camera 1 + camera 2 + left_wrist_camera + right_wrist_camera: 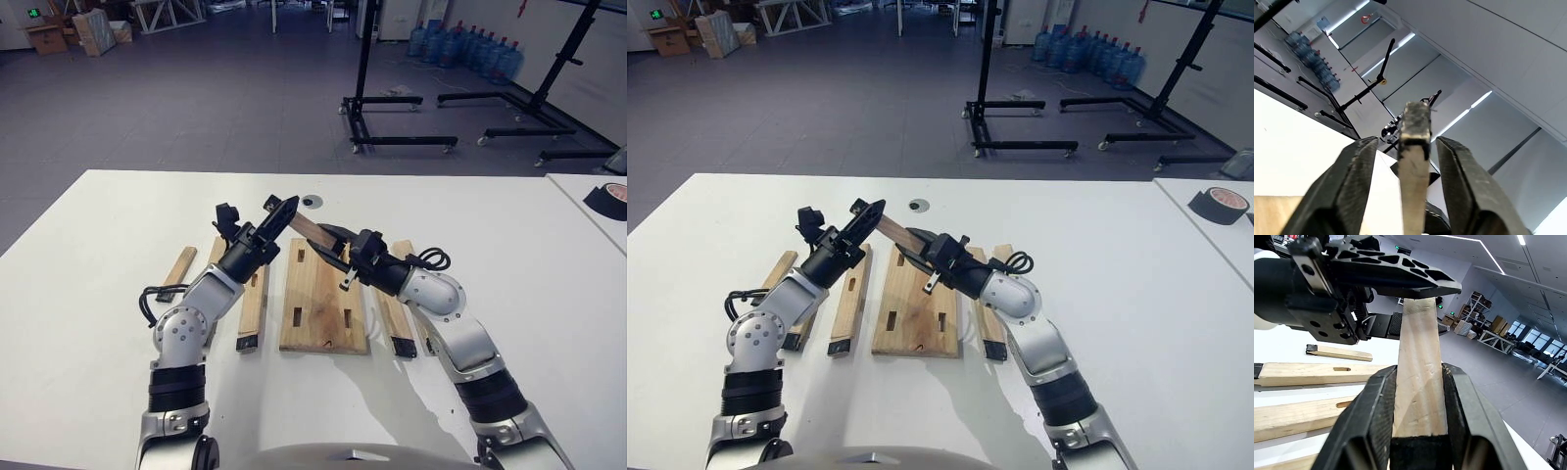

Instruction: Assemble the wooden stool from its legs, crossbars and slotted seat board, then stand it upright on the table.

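Observation:
A short wooden bar (310,228) hangs tilted above the far end of the slotted seat board (323,304). My right gripper (340,240) is shut on the bar's lower end, and in the right wrist view its fingers (1382,406) press both sides of the wood (1420,357). My left gripper (284,212) is open around the upper end. In the left wrist view there are gaps between each of its fingers (1354,181) and the bar (1414,166). The seat board lies flat on the white table (118,225).
Slotted legs lie flat on both sides of the board: two long pieces (254,304) and a short piece (179,267) to the left, others (395,318) to the right. A tape roll (609,197) sits on the neighbouring table at the far right. A cable hole (313,201) lies behind the board.

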